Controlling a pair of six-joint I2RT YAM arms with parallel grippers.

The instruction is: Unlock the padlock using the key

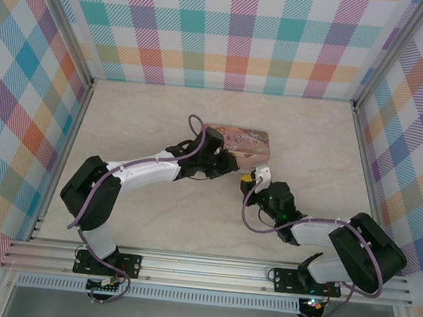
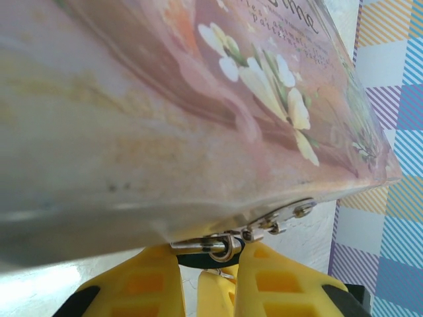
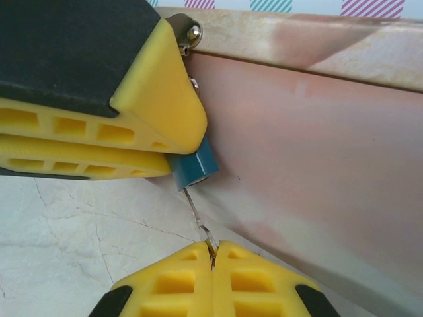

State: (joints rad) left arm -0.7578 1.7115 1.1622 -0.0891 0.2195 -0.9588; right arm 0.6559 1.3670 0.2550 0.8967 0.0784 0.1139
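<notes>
R gripper (image 3: 213,259) jaws pressed tight on key (image 3: 197,214), bottom ctr. Key's long axis runs up-left, tip meeting padlock (image 3: 196,169) mid-left. L gripper (image 2: 211,264) pinches padlock beside tin (image 3: 317,158). Prob. next: R twists about that axis.

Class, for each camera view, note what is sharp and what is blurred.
Top external: evenly lit and sharp, soft shadows on the table. Left wrist: the tin blurs at its near side, its painted flowers crisper. Right wrist: padlock and key sharp, tin wall hazy.
</notes>
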